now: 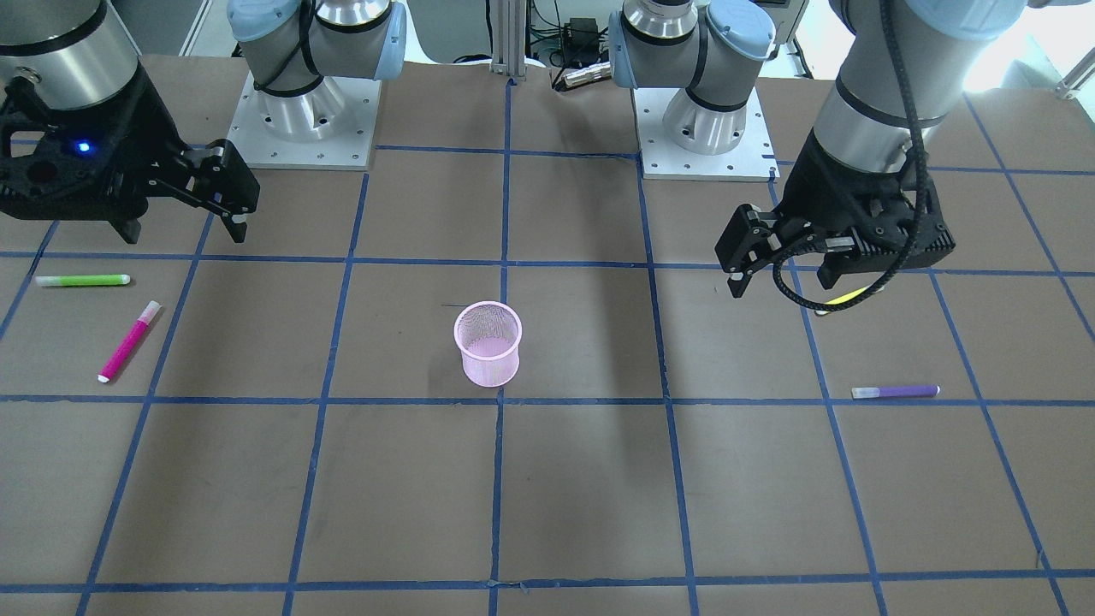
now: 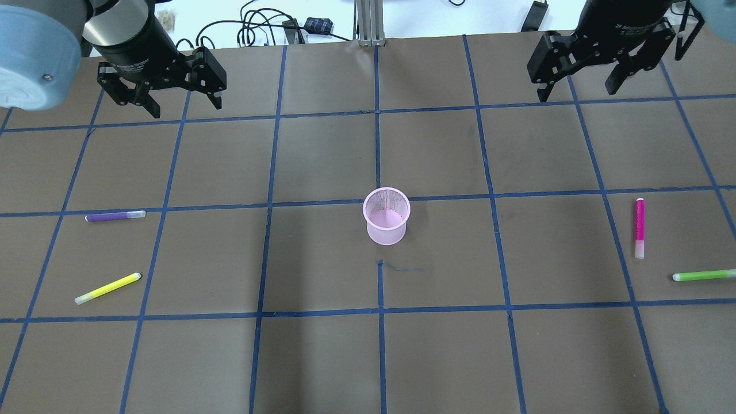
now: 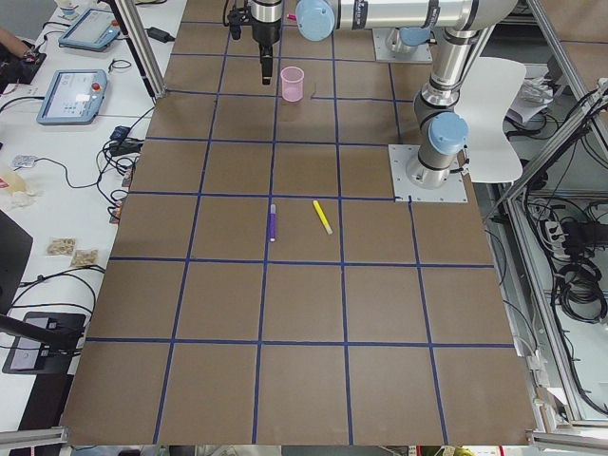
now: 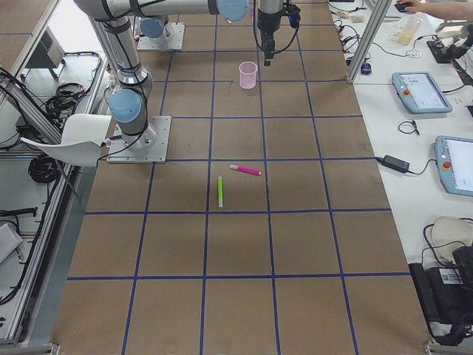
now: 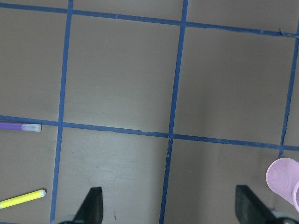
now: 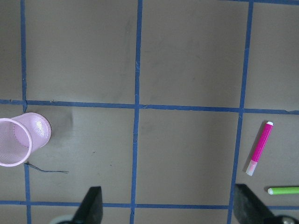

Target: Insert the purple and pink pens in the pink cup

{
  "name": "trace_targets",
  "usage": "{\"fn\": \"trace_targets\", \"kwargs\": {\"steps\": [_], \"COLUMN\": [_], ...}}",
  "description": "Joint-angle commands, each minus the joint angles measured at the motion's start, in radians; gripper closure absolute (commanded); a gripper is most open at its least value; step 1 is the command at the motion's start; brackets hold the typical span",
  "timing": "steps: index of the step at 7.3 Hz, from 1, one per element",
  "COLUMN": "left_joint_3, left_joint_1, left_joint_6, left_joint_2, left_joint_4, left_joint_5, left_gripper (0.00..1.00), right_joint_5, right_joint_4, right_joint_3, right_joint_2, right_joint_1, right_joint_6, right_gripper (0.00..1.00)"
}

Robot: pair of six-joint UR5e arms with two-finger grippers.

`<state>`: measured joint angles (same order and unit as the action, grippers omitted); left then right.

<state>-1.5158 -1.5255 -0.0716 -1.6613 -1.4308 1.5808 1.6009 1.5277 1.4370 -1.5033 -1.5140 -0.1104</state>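
Observation:
The pink mesh cup (image 2: 386, 215) stands upright at the table's middle, empty. The purple pen (image 2: 115, 216) lies flat on the table's left side. The pink pen (image 2: 639, 227) lies flat on the right side. My left gripper (image 2: 187, 108) hovers open and empty above the left half of the table, between the purple pen and the cup. My right gripper (image 2: 577, 94) hovers open and empty above the right half, between the cup and the pink pen. The left wrist view shows the purple pen (image 5: 18, 126) and the cup (image 5: 284, 182). The right wrist view shows the pink pen (image 6: 260, 148) and the cup (image 6: 21, 140).
A yellow pen (image 2: 107, 288) lies nearer than the purple pen on the left. A green pen (image 2: 704, 275) lies near the pink pen at the right edge. Blue tape lines grid the brown table. The arm bases (image 1: 304, 120) stand on the robot's side.

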Motion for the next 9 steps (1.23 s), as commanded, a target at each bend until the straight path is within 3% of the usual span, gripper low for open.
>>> {"fn": "trace_targets", "kwargs": {"steps": [1,3,5,7,9], "left_joint_3": [-0.01,-0.015,-0.017,-0.021,-0.032], "left_joint_1": [-0.001,-0.002,-0.004,-0.005,-0.01], "left_joint_6": [-0.001,-0.001,-0.001,0.001,-0.001], "left_joint_2": [0.002,0.005,0.005,0.011,0.021], "left_joint_4": [0.05,0.049,0.044,0.036,0.036], "left_joint_5": [0.005,0.002,0.004,0.004,0.004], "left_gripper": [0.0,0.0,0.0,0.0,0.0], "right_joint_5": [-0.001,0.005,0.01,0.008,0.01], "right_joint_4": [0.003,-0.013,0.011,0.179,0.448], "right_joint_3": [0.005,0.022,0.106,0.222,0.354], "right_joint_2": [0.0,0.006,0.049,0.107,0.216], "right_joint_1": [0.0,0.02,0.14,0.288,0.423], "right_joint_6": [-0.002,-0.032,-0.022,-0.035,-0.109], "right_gripper": [0.0,0.0,0.0,0.0,0.0]}}
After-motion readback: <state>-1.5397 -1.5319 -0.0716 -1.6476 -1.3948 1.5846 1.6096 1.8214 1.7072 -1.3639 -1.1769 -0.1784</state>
